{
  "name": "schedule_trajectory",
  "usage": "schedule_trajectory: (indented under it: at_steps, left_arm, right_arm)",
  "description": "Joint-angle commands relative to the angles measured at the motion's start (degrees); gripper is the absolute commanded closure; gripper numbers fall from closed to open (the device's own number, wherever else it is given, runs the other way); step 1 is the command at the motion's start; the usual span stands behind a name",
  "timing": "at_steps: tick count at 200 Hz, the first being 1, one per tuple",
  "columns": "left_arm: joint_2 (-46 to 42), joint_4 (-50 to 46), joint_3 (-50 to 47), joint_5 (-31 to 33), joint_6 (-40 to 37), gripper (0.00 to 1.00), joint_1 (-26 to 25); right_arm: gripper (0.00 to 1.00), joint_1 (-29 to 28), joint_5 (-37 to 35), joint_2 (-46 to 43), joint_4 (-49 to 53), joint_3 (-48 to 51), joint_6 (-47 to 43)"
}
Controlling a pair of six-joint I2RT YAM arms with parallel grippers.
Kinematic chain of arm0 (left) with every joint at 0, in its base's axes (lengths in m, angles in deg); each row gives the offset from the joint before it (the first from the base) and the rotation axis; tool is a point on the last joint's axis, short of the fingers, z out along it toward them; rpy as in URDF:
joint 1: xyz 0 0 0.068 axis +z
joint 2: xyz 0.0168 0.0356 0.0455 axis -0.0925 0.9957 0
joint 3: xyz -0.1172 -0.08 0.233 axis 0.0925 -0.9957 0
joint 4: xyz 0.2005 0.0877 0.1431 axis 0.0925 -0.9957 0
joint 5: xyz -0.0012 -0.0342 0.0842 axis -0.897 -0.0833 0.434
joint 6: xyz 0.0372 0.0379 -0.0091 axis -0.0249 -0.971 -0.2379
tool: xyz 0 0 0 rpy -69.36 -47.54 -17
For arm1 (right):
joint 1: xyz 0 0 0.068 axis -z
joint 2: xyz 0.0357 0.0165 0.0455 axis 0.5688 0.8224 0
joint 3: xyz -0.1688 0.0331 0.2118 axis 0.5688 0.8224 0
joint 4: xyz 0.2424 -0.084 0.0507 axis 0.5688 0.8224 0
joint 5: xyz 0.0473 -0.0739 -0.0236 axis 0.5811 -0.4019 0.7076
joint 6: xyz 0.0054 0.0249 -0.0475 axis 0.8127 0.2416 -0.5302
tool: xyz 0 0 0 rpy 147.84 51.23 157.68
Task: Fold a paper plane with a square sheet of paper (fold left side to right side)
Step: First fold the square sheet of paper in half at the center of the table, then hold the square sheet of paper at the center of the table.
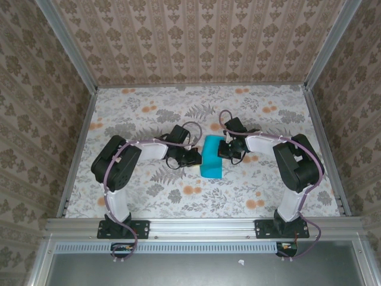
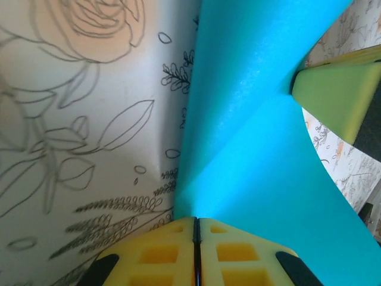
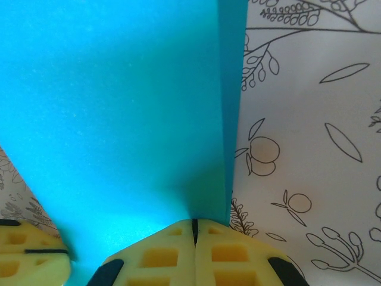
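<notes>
At the near edge, both arm bases sit bolted to the metal rail (image 1: 202, 225). The left arm (image 1: 116, 164) rises from its base to a bent elbow, and its forearm reaches right toward the middle of the table (image 1: 149, 113). The right arm (image 1: 297, 162) mirrors it, elbow out to the right and forearm reaching left. The two wrists nearly face each other across the middle.

The left gripper (image 1: 191, 157) is at the left edge of the square sheet of paper (image 1: 211, 162), and the right gripper (image 1: 225, 149) is at its right edge, slightly farther away. From above the sheet looks like a narrow upright rectangle, longer near to far than it is wide, lying between the two grippers at the table's centre.

In the left wrist view the yellow pads (image 2: 229, 253) are pressed together with only a thin dark seam between them. The cyan paper runs into that seam and rises away from it in a curved fold. A finger (image 2: 333, 89) of the other gripper touches the paper's far right side.

In the right wrist view the pads (image 3: 158, 256) are likewise closed, pinching the paper where a straight folded edge comes down to them. A fingertip (image 3: 27, 250) of the left gripper shows at the lower left against the sheet.

Beyond the grippers the floral table top runs to the patterned walls (image 1: 202, 42).
</notes>
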Motion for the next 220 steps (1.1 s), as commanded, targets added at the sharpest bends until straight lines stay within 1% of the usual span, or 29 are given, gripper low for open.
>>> schedule_trajectory:
  at_steps: [1, 24, 60, 98, 161, 188, 220]
  left_arm:
    - [-4.4, -1.3, 0.9, 0.4, -2.3, 0.90, 0.0]
    - [-4.2, -1.2, 3.1, -0.1, -2.5, 0.90, -1.1]
    - [0.6, -0.3, 6.3, -0.3, -1.8, 0.89, -2.7]
    - [4.0, 0.4, 7.2, -0.2, -1.3, 0.89, -3.2]
    - [4.9, -0.5, 5.1, 0.8, -0.5, 0.88, -4.0]
    - [4.8, -0.7, 3.5, 1.5, 0.4, 0.89, -4.3]
    - [4.8, -1.0, 2.6, 2.4, 1.0, 0.89, -4.4]
  right_arm:
    - [1.00, -0.2, -3.2, 2.5, 6.0, 0.8, -0.3]
    - [1.00, -0.2, -3.1, 2.4, 6.0, 0.8, -0.3]
    - [1.00, -0.3, -3.0, 2.3, 6.0, 0.9, -0.3]
    - [1.00, -0.4, -2.9, 2.1, 5.9, 1.0, -0.3]
    - [1.00, -0.6, -2.3, 2.0, 5.5, 0.9, -0.4]
    - [1.00, -0.5, -0.1, 1.0, 2.6, 1.5, -0.6]
    - [1.00, 0.1, 2.9, -2.7, -1.0, 1.4, -1.0]
